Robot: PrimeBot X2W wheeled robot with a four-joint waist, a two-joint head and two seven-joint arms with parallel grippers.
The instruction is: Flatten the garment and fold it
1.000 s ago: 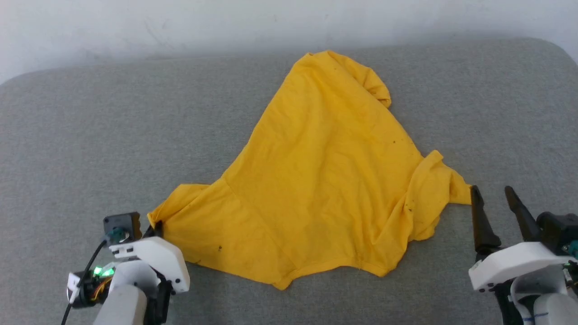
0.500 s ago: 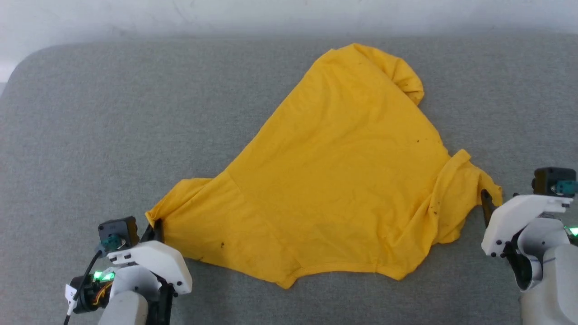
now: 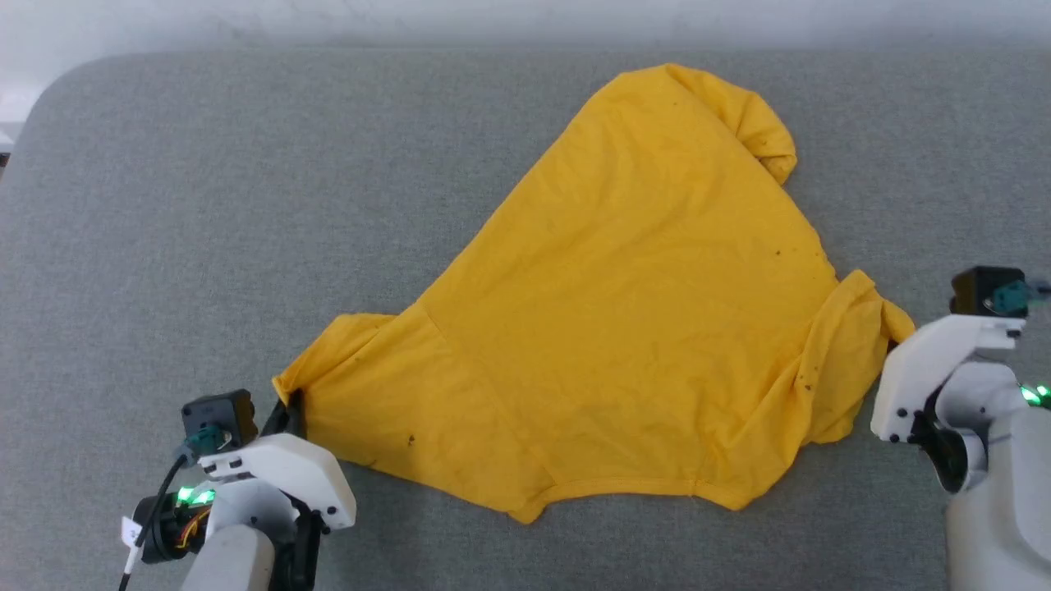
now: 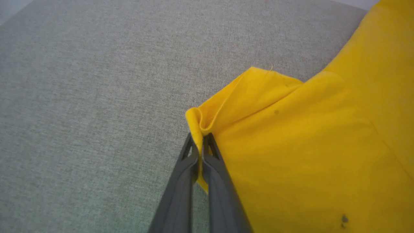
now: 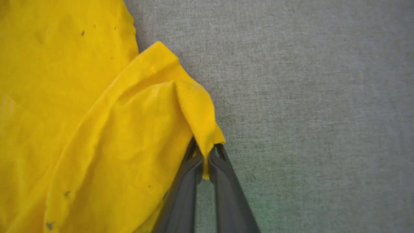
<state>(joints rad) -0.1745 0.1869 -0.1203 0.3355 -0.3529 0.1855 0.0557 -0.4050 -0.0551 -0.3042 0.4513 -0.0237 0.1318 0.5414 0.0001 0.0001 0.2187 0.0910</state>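
The mustard-yellow T-shirt (image 3: 608, 328) lies spread on the grey cushioned surface, plain side up, its print hidden. Its far end is bunched near the top right. My left gripper (image 3: 289, 408) is shut on the shirt's near-left corner; the left wrist view shows the fold of cloth (image 4: 200, 129) pinched between the dark fingers (image 4: 181, 181). My right gripper (image 5: 205, 152) is shut on the tip of the right sleeve (image 3: 862, 328), where yellow cloth (image 5: 200, 126) hangs over the closed fingers (image 5: 226, 187).
The grey fabric surface (image 3: 246, 205) stretches wide to the left of the shirt. Its rounded back-left corner (image 3: 49, 90) meets a pale wall. A strip of bare surface (image 3: 944, 164) lies right of the shirt.
The right gripper, open beside the sleeve a second ago, has moved in and shut on the sleeve tip. The head camera has shifted, so the whole scene sits further right.
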